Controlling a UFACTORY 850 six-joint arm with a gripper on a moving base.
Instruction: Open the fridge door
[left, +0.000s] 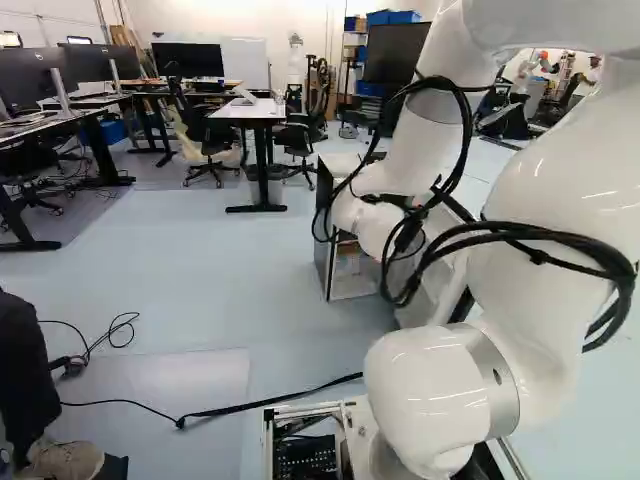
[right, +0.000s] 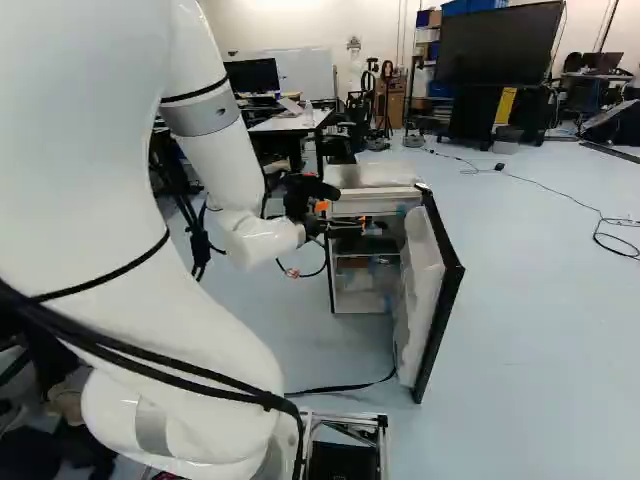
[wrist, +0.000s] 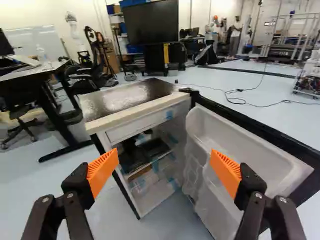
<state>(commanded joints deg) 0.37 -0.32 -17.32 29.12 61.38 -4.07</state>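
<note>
From the arm (right: 210, 125), the hand (wrist: 164, 167) is reached out toward the fridge's mouth, with its 2 orange pads (wrist: 101, 172) spread wide and nothing held between them. Ahead of the hand and to its right, the door (wrist: 245, 145) is seen swung well out, its pale inner side turned toward the right finger; no touch between the 2 can be made out. The long run of the door's top edge is carried from the hinge back toward the base and outward, so its free end is brought nearer than its hinge. The fridge (wrist: 127, 100) is placed farther ahead, on the floor (wrist: 55, 177), its shelves laid bare. The task is judged all but finished. If more swing is wanted, a push to the right against the inner side is called for, not a pinch; the door bins could be snagged by a finger driven too deep.
</note>
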